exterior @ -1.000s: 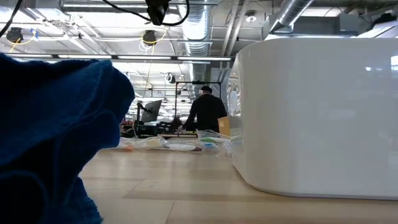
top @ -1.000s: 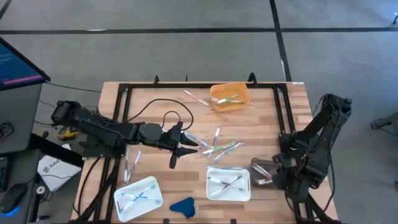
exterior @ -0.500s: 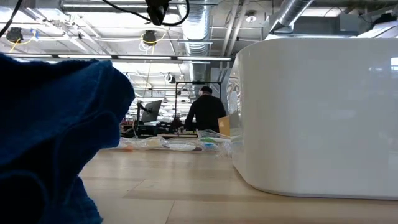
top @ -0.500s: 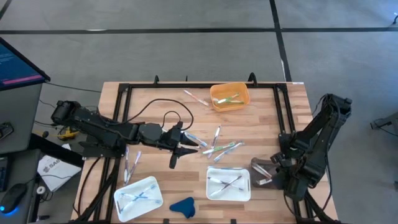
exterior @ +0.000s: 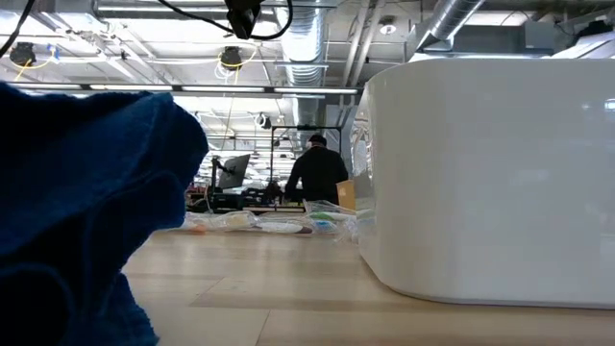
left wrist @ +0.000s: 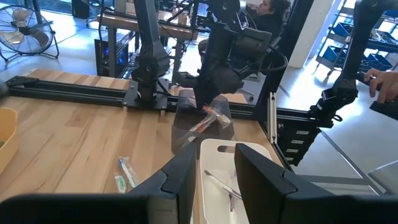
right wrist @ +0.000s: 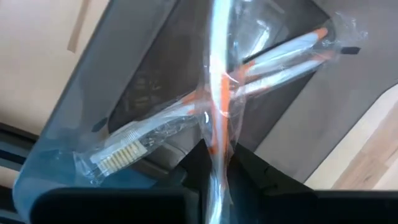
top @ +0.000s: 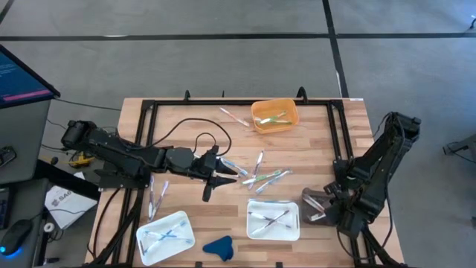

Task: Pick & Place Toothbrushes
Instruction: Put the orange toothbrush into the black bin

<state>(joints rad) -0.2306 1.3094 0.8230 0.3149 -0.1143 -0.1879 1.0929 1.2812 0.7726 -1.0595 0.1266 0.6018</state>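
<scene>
1. Right gripper sits low over the smoky grey tray at the table's right edge, just right of the right white tray.
2. Its wrist view shows the fingers nearly together on an orange-accented wrapped toothbrush. That brush lies crossed over another orange wrapped brush already in the grey tray. Reads as a narrow pinch at the drop-off point; I can't tell whether the grip is letting go.
3. Left gripper is stretched out flat near table centre, tips next to the loose pile of toothbrushes. Fingers part-open, nothing between them in its wrist view. Looks idle.
4. Sorted so far, as seen from above:
   - orange bin at the far side holds a couple of green brushes
   - right white tray holds a few
   - left white tray holds a few blue ones
   - grey tray holds the orange ones
5. Still loose on the table:
   - centre pile, roughly half a dozen
   - a single one left of the orange bin
   - a few by the left rail
6. Judgement: about halfway, maybe a bit less. The trays look colour-sorted, but the right white tray's colour isn't clear.
7. Blue cloth sits at the near edge between the white trays and blocks much of the low view; not part of the job.
</scene>
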